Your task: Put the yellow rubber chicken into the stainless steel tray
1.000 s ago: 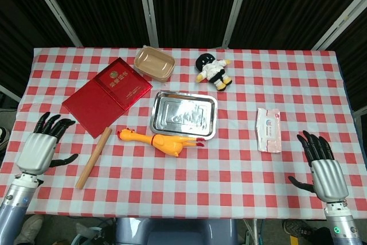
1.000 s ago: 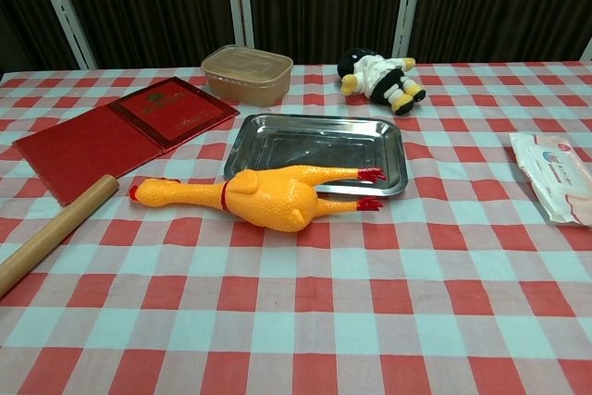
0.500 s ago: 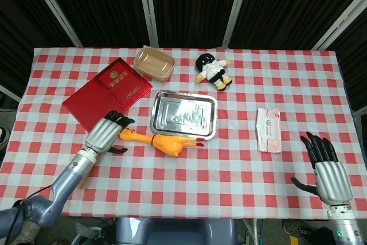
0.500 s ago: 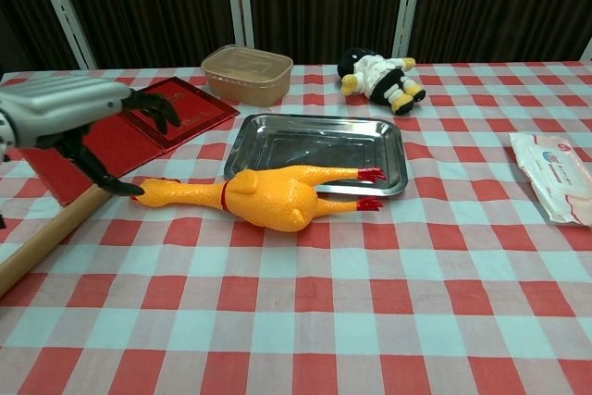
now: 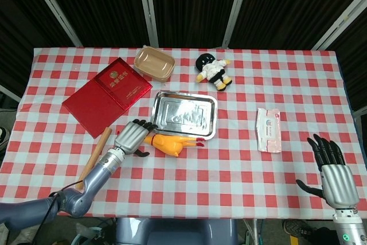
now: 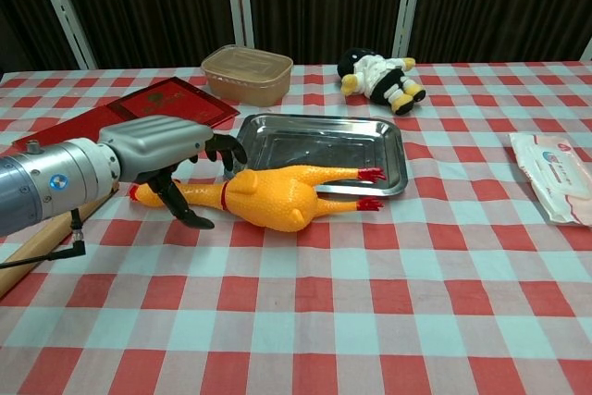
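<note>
The yellow rubber chicken lies on its side on the checked cloth, just in front of the stainless steel tray, its red feet by the tray's front rim. My left hand arches over the chicken's neck with fingers apart. Its thumb reaches down in front of the neck, and its fingertips hang over the far side. The chicken's head is mostly hidden behind it. My right hand hovers open off the table's front right corner.
A red booklet and a wooden rolling pin lie to the left. A brown plastic container and a plush doll sit behind the tray. A wipes packet lies right.
My left hand has swung from the table's left edge rightward to over the chicken's neck. The right hand has stayed almost where it was. The chicken has not moved.
</note>
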{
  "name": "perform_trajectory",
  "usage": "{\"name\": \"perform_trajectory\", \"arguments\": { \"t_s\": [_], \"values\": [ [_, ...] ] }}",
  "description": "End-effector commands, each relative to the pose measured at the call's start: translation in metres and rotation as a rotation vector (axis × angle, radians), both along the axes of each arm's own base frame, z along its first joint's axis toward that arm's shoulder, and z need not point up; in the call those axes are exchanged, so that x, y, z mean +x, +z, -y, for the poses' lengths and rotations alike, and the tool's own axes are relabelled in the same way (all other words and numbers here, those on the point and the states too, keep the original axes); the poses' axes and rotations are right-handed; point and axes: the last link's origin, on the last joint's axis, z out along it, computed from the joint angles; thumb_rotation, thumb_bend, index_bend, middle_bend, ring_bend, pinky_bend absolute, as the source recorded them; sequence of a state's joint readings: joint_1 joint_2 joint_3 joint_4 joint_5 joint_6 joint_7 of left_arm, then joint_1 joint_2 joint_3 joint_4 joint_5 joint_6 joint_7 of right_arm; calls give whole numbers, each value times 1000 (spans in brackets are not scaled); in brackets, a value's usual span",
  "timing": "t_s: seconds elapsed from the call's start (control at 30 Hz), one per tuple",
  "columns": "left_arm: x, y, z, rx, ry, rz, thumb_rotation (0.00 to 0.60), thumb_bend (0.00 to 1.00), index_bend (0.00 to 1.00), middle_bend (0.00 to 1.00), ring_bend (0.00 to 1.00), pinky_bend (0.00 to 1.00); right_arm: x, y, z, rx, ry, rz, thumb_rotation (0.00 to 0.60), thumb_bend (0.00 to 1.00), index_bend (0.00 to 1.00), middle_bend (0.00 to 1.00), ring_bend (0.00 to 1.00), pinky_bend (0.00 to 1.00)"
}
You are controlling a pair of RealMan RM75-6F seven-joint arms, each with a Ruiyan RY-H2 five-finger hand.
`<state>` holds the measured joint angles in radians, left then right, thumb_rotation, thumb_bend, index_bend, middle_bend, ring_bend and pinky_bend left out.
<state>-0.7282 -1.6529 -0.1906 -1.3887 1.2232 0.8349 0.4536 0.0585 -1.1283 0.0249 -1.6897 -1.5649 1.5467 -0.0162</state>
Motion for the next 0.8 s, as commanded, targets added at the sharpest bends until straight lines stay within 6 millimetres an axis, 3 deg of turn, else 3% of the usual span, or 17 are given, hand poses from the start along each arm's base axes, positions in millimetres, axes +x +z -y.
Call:
{"name": "perform_trajectory", "arguments": {
  "t_s": [0.03,0.8],
  "values": [
    [1,-7,2,-5,-1,-6,600,130,197,243,207,279,0,0,0,-2,1,1,600,134,0,0,0,0],
    [-5,-5,31,-48,-18,23,600,132,202,260,219,306,-2,0,0,-5,5,10,600,134,0,0,0,0]
  ]
}}
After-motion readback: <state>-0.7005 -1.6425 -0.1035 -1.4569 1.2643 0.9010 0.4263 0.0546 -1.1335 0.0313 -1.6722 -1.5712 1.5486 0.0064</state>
